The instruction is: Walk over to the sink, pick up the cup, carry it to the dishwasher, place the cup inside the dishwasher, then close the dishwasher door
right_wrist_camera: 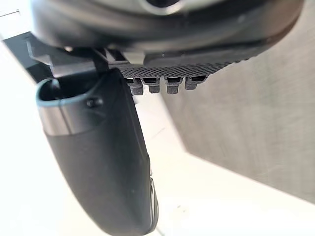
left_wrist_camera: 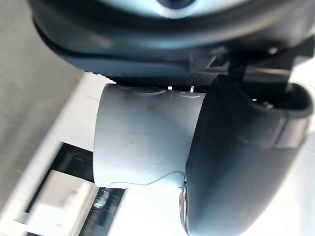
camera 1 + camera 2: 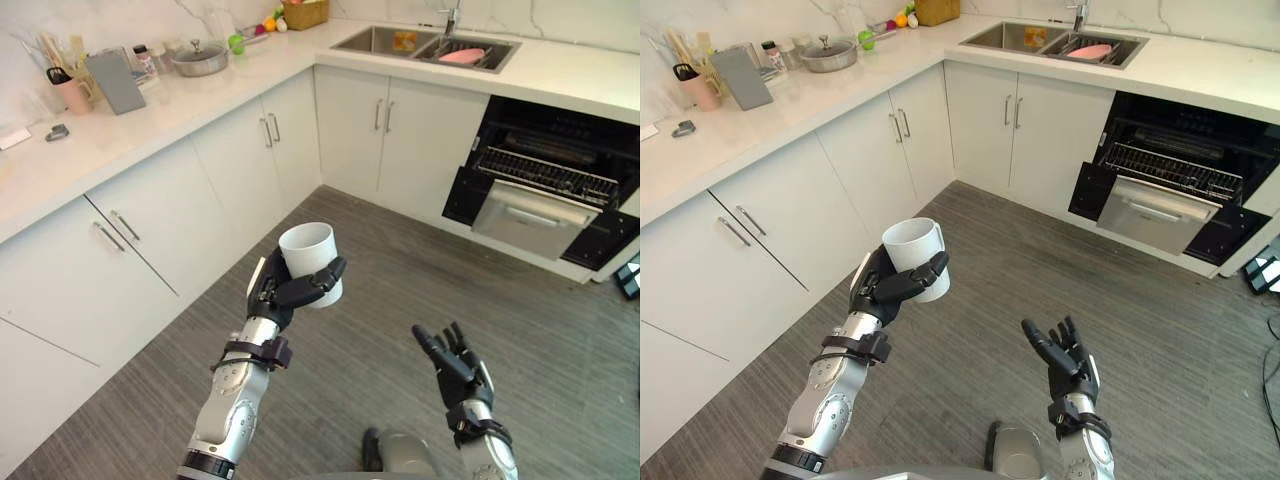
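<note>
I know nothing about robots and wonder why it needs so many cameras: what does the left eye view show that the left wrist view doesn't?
Left eye view: the wider kitchen, with the sink, the pot on the worktop and the open right hand. Left wrist view: a close look at the thumb lying along the side of the cup. Both: that white cup, gripped in the left hand.

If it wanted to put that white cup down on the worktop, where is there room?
Bare: the counter in front of the grey block and pot, and the stretch right of the sink, above the open dishwasher. Crowded: the back corner, with pot, fruit and basket; the sink's right basin holds a pink dish.
</note>
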